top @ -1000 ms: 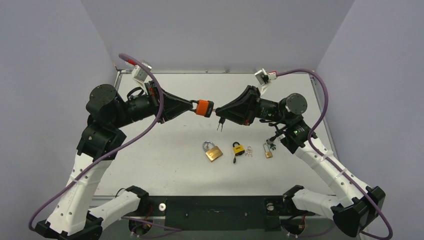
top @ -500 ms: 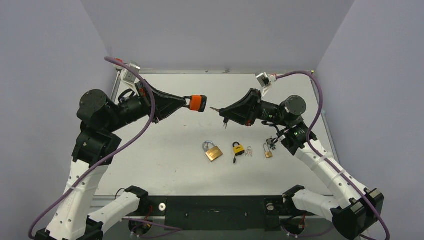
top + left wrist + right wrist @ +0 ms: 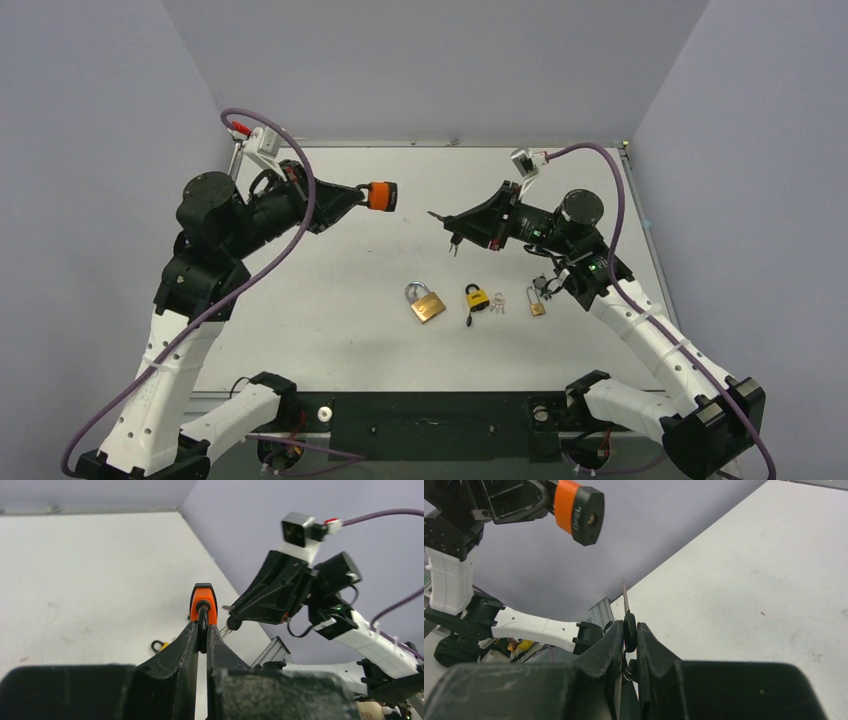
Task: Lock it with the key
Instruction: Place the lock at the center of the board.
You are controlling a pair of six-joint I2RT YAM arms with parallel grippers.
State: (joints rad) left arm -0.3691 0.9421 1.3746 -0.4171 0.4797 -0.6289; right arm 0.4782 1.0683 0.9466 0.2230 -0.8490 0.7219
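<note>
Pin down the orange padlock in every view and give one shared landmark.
Top external: orange padlock upper centre-left, held by the left claw.
Left wrist: orange padlock mid-frame, above the claw's fingers.
Right wrist: orange padlock top left, beyond the key in the right claw.
Shared landmark: the white table.

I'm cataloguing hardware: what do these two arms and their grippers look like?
The left arm and right arm have white lower links and black upper joints. The left gripper and right gripper are black tapered wedges. A purple cable trails each.
</note>
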